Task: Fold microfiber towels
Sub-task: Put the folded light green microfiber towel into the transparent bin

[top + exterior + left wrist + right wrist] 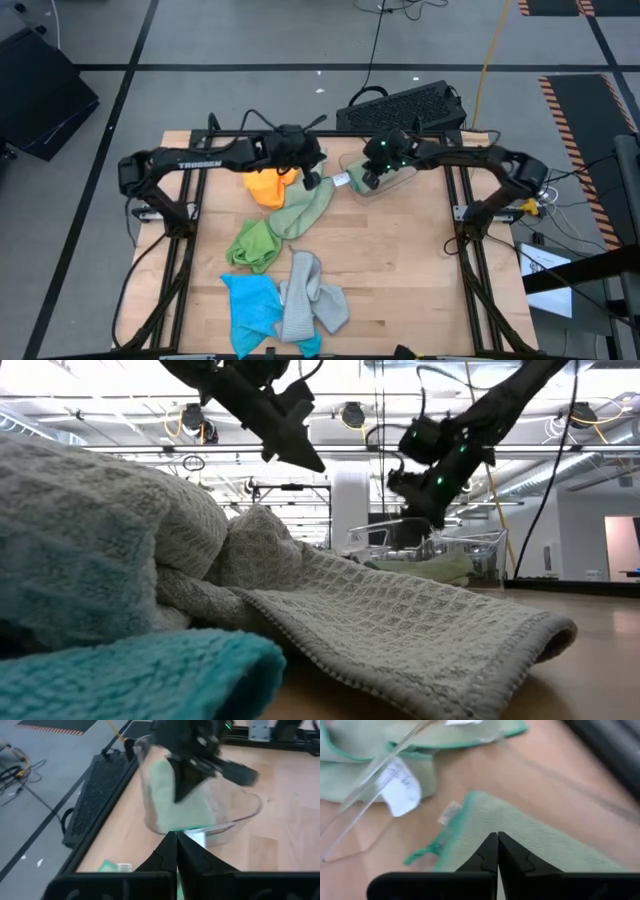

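Overhead, the left gripper is hovering with fingers pressed together beside the clear bin, while the right gripper is reaching into it, also closed and empty. Orange, pale green, bright green, blue and grey towels are lying loose on the table. Low down, the grey towel is filling the foreground. Through the left wrist camera, a folded pale green towel is sitting inside the bin.

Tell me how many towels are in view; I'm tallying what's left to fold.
6: orange towel by the left arm, pale green towel mid-table, bright green towel, blue towel and grey towel in front, one pale green towel in the bin. Others may hide underneath.
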